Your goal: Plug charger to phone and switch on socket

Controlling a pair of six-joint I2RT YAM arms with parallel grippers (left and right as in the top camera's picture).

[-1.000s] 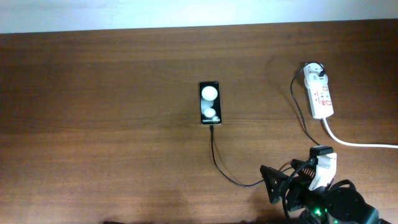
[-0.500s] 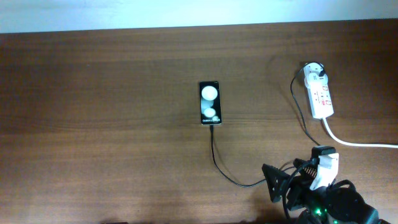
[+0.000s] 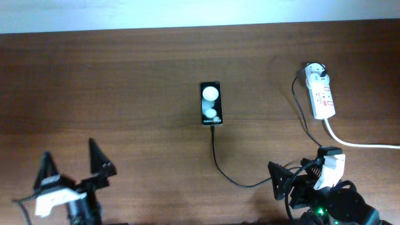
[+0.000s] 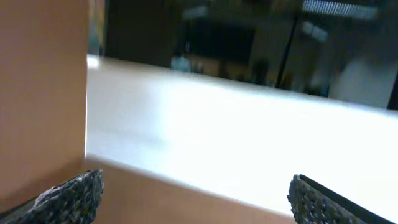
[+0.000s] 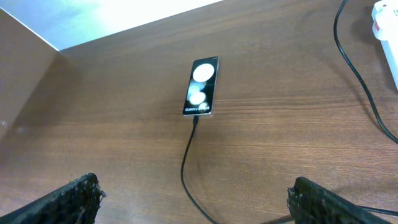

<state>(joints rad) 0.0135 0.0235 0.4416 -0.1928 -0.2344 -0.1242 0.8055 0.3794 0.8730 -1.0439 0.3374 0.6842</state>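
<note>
The black phone (image 3: 211, 103) lies flat at mid-table, showing two white reflections; it also shows in the right wrist view (image 5: 200, 87). The thin black charger cable (image 3: 219, 167) meets the phone's near end, curves toward the front right and runs up to a white adapter (image 3: 317, 73) in the white socket strip (image 3: 324, 100). My right gripper (image 3: 290, 176) is open and empty at the front right, above the cable's bend (image 5: 185, 168). My left gripper (image 3: 70, 155) is open and empty at the front left. The left wrist view (image 4: 199, 202) shows a brown panel, a bright background and dark glass at the top.
A thick white cord (image 3: 356, 144) runs from the strip off the right edge. The socket's end (image 5: 388, 25) shows at the top right of the right wrist view. A brown wall panel (image 4: 43, 93) stands at the left.
My left arm has come into the overhead view at the front left. My right gripper has barely moved. The phone, cable and socket have not moved.
</note>
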